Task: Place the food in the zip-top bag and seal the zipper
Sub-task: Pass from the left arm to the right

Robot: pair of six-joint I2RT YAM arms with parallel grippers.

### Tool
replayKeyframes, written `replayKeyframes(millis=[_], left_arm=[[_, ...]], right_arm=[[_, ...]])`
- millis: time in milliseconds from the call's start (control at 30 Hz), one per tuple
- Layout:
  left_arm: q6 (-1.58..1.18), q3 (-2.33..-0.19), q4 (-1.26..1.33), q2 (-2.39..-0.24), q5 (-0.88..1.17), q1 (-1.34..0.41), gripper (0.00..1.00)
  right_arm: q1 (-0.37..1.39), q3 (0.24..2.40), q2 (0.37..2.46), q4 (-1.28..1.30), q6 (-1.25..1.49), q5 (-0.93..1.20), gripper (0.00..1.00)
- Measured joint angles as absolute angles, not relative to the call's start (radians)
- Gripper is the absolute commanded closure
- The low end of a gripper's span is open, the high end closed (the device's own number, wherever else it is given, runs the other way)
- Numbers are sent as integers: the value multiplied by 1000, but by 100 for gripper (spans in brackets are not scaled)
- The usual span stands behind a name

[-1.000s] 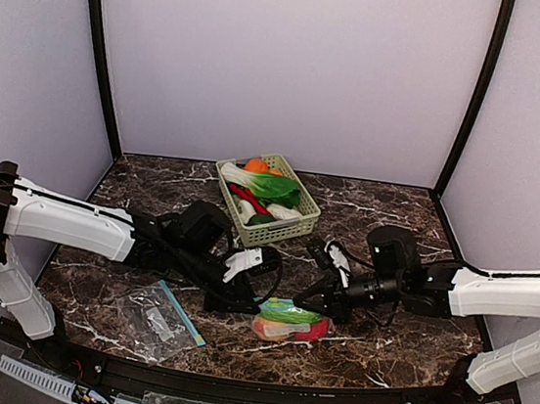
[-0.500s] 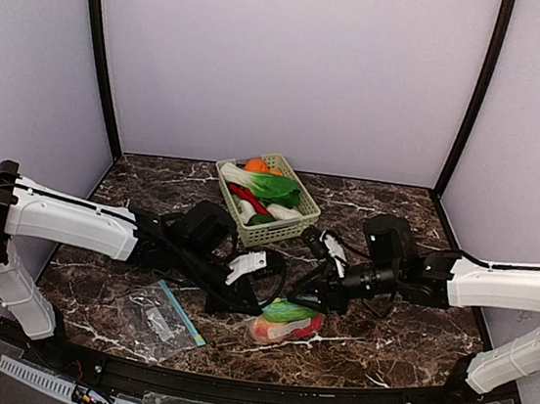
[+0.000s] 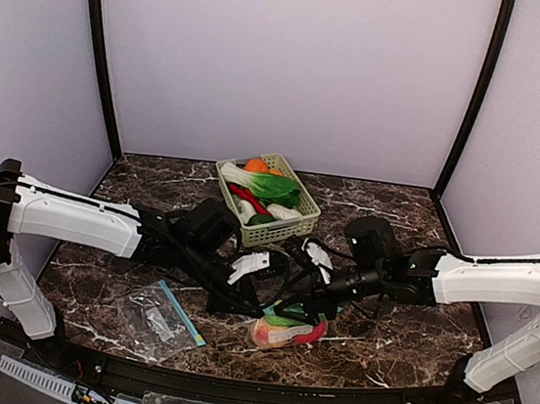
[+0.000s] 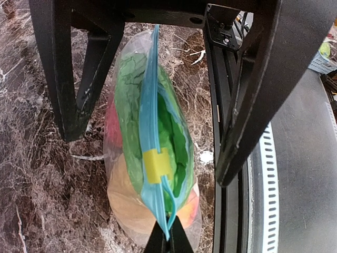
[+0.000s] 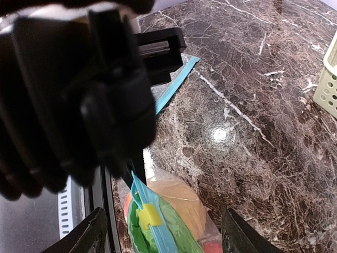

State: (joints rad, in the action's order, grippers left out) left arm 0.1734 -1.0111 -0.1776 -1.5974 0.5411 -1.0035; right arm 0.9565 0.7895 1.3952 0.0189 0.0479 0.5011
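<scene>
Zip-top bag [image 3: 284, 330]: lower centre of the top view, holding greens [image 4: 176, 132] and other food; the mouth gapes beside the yellow slider [image 4: 157, 165] (seal unfinished).
Left gripper [image 4: 165, 238]: has just clenched on the blue zipper strip's end.
Right gripper [image 5: 163, 234]: has sprung apart and moved in; its fingers straddle the bag, grasping nothing.
Meaning: probably a hand-over, freeing the right to run the slider.
Basket [image 3: 310, 210]: upper centre, food remaining.

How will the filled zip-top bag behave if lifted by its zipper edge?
The zip-top bag is thin clear film, so it would probably sag below the blue zipper strip. It bulges with toy food, so it is likely bottom-heavy and may swing.
</scene>
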Motion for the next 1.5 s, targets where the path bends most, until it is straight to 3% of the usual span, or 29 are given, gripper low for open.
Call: replayKeyframes(millis=[133,300,367,733,833,1067,1300,1500], left_arm=[[173,-1015,-180,-1603,546,-1003,99],[174,-1015,-209,-1613,557,-1003,99],[176,-1015,-218,-1616,562,-1004,99],[176,-1015,-221,-1617,562,-1005,99],[179,-1015,-227,-1617,559,-1005,99],[210,-1015,-233,-1617,567,-1006,99],[218,-1015,-218,-1614,595,-1000,99],[216,-1015,-215,-1608,619,-995,99]], right_arm=[[970,791,1415,17,35,496,28],[985,791,1441,9,32,469,40],[991,791,1448,-3,30,455,41],[1006,781,1455,-49,39,431,28],[1007,763,1454,-72,45,430,11],[1009,695,1396,-82,63,431,6],[1007,666,1352,-79,65,450,14],[1006,665,1374,-87,66,463,31]])
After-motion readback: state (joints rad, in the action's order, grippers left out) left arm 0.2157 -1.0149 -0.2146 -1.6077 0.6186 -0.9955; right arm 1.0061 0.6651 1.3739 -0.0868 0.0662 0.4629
